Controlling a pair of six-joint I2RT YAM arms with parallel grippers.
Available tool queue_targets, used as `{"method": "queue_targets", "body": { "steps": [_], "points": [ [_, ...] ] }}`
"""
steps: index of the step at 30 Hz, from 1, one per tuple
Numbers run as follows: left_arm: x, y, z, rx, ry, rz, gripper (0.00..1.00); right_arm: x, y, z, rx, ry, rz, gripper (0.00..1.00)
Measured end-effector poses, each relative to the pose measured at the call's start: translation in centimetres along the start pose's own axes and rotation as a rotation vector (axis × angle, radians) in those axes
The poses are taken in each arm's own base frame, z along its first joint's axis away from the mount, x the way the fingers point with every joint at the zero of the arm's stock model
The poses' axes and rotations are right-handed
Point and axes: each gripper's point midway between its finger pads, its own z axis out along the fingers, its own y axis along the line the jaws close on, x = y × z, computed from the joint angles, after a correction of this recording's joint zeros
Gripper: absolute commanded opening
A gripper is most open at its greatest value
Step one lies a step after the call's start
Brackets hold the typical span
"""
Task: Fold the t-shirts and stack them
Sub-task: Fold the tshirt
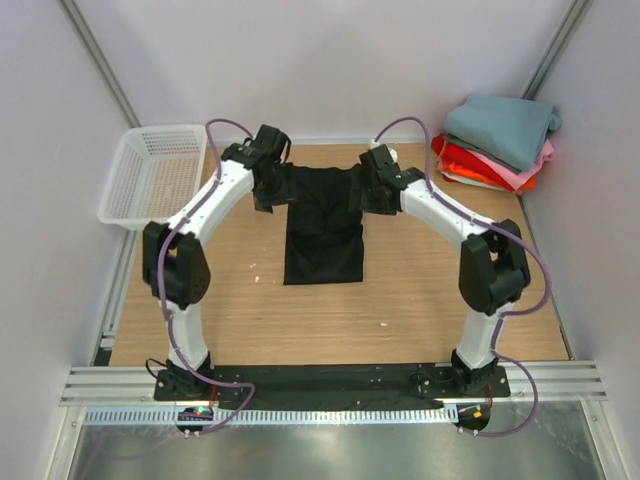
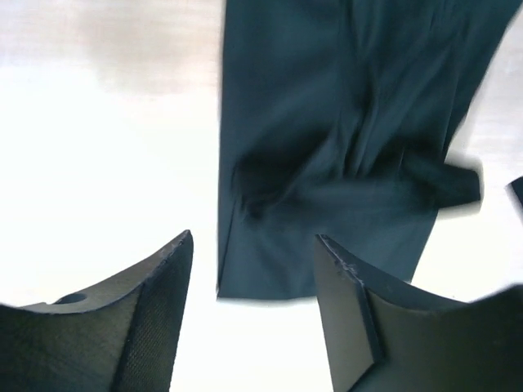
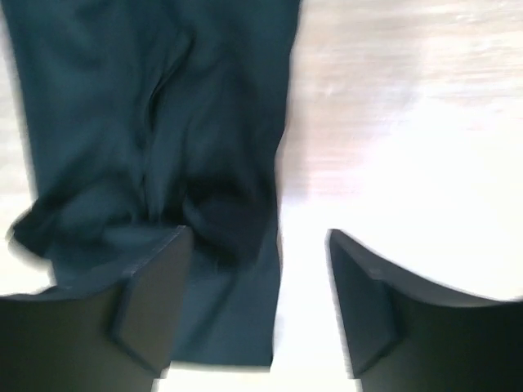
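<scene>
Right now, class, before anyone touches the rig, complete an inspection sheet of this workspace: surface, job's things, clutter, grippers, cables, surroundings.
Surface: light wooden table.
Job's things: black t-shirt lies partly folded at the centre; stack of folded t-shirts at the far right corner, teal-grey on top.
Clutter: white mesh basket at the far left, apparently empty.
Grippers: left gripper and right gripper open over the black t-shirt, holding nothing.
Cables: purple cables loop along both arms.
Surroundings: pale walls; metal rail at the near edge.
</scene>
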Motion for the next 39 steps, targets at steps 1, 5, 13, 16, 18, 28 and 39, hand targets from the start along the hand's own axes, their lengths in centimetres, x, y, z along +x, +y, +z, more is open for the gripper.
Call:
{"method": "queue_targets", "body": {
  "steps": [1, 5, 13, 16, 18, 28, 39],
  "points": [
    [1.0, 0.3, -0.9, 0.004, -0.002, 0.003, 0.58, 0.6, 0.0, -0.7, -0.014, 0.006, 0.002, 0.67],
    [5.1, 1.3, -3.6, 0.019, 0.007, 0.030, 0.56, 3.6, 1.1, -3.7, -0.113, 0.028, 0.002, 0.49],
    [9.9, 4.5, -5.6, -0.048, -0.001, 0.128, 0.57, 11.1, 10.5, -5.0, -0.305, 0.138, -0.165, 0.31],
    [10.0, 6.8, -6.9, -0.114, -0.063, 0.160, 0.56, 13.1, 12.3, -3.4, -0.312, 0.191, -0.194, 0.30],
    [10.3, 8.2, -7.5, -0.160, -0.093, 0.179, 0.53, 13.8, 12.2, -2.1, -0.293, 0.217, -0.195, 0.29],
    [11.7, 12.1, -6.8, -0.311, -0.096, 0.221, 0.52, 12.4, 12.1, 1.9, -0.184, 0.214, -0.207, 0.28],
    [11.3, 12.6, -6.9, -0.332, -0.110, 0.211, 0.52, 6.8, 12.1, 5.8, -0.053, 0.135, -0.249, 0.29]
  ]
}}
